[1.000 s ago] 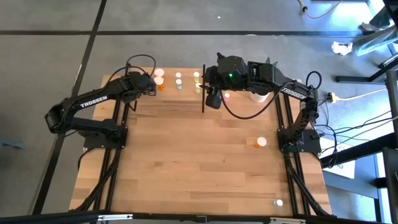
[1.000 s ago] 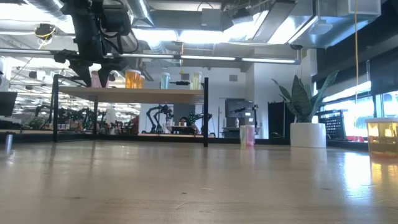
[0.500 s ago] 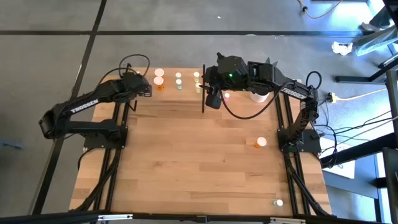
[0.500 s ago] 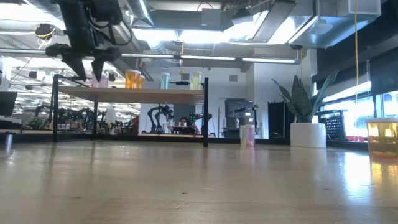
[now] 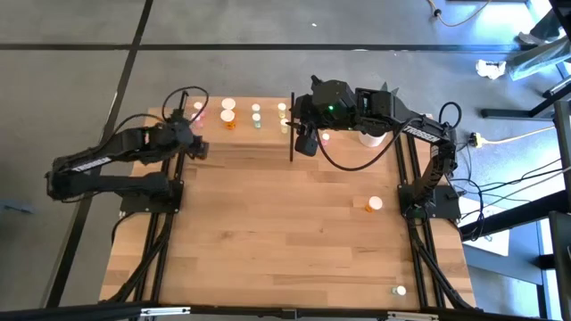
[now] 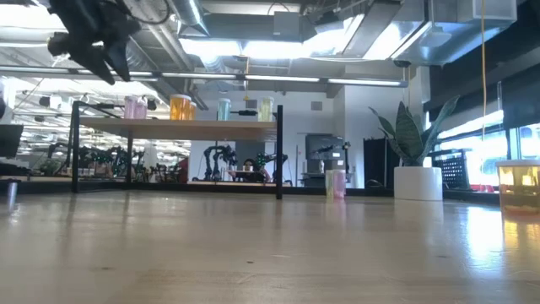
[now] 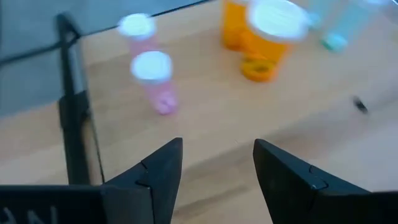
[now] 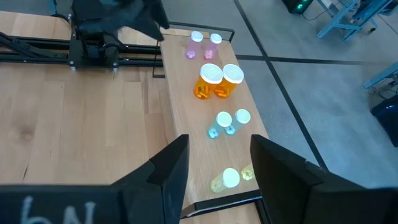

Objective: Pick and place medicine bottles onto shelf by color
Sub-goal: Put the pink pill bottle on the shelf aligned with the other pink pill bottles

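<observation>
The shelf stands at the table's far edge and carries bottles with white caps in pairs: pink, orange, teal and yellowish. My left gripper is open and empty, off the shelf's left near corner and above it in the low view. My right gripper is open and empty, just right of the shelf's right post. A pink bottle and an orange bottle stand on the tabletop.
A white plant pot stands at the far right, behind my right arm. A small bottle stands near the table's near right corner. The shelf's black posts rise at its corners. The table's middle is bare wood.
My left gripper has drawn back from the pink bottles at the shelf's left end, rising and going toward the table's left and near edges. The pink bottles stay upright on the shelf. My right arm has kept still.
</observation>
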Tool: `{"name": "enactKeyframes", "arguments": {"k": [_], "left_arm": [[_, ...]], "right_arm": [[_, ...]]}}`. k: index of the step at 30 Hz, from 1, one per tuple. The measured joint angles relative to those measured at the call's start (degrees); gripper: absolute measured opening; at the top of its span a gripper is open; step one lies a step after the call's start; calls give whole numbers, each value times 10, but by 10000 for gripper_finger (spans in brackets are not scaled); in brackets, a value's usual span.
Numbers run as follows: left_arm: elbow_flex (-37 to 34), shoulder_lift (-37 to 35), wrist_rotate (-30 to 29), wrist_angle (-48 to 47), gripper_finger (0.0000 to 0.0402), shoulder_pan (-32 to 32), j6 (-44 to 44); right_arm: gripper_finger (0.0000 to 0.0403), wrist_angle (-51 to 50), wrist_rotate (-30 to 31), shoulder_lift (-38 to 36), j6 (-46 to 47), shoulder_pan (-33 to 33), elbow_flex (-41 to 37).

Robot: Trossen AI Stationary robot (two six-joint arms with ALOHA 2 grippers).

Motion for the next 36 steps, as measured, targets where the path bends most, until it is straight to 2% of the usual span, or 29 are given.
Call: {"name": "enactKeyframes", "arguments": {"k": [3,8,14,22,26,29,33,36], "left_arm": [[0,-16,17,-10,190,-53,70],[0,-25,96,-9,190,-131,181],[0,-16,148,-7,190,-212,189],[0,4,142,-7,190,-306,129],[0,8,112,-6,190,-339,91],[0,7,89,-5,190,-357,71],[0,7,69,-5,190,-370,47],[0,7,67,-4,190,-370,36]], "right_arm": [[172,0,0,0,0,0,0],[172,0,0,0,0,0,0],[172,0,0,0,0,0,0],[172,11,0,0,0,0,0],[172,14,-1,0,30,0,0],[172,-35,-13,0,95,-2,0],[172,-142,-71,0,136,-14,0],[172,-207,-76,0,170,-30,-14]]}}
